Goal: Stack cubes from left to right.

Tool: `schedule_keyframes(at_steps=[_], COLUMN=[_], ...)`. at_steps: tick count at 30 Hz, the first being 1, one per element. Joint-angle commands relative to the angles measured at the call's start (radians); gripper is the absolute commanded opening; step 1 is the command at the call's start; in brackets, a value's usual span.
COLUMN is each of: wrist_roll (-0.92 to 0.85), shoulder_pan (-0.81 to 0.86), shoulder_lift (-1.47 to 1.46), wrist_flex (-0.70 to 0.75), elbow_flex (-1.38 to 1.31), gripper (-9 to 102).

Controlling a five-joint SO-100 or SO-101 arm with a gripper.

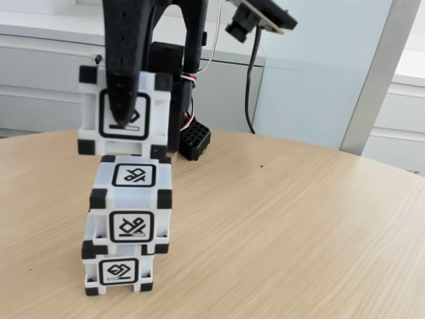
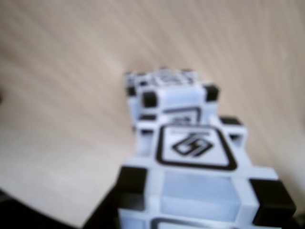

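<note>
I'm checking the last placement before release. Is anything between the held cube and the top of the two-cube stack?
Nothing visible. The gripper holds the top cube just above the middle cube, which rests on the bottom cube.

Arm: matte black printed plastic, rough layered surface. Finger long, tapering to a narrow tip. Red, black and white wires loop behind. Small camera on a bracket, black cable hanging down.
</note>
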Motion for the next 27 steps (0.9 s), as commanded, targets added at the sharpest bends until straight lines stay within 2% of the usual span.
schedule_keyframes(at_steps=[1, 10, 18, 27], wrist_roll=[0.0, -0.023, -0.017, 0.014], shoulder_pan=[0.005, 0.003, -0.003, -0.272], shoulder_lift=[-0.002, 0.014, 0.021, 0.192], wrist_flex=[0.005, 0.006, 0.006, 0.02], elbow_flex=[-0.029, -0.029, -0.037, -0.046], gripper=[20, 37, 37, 38])
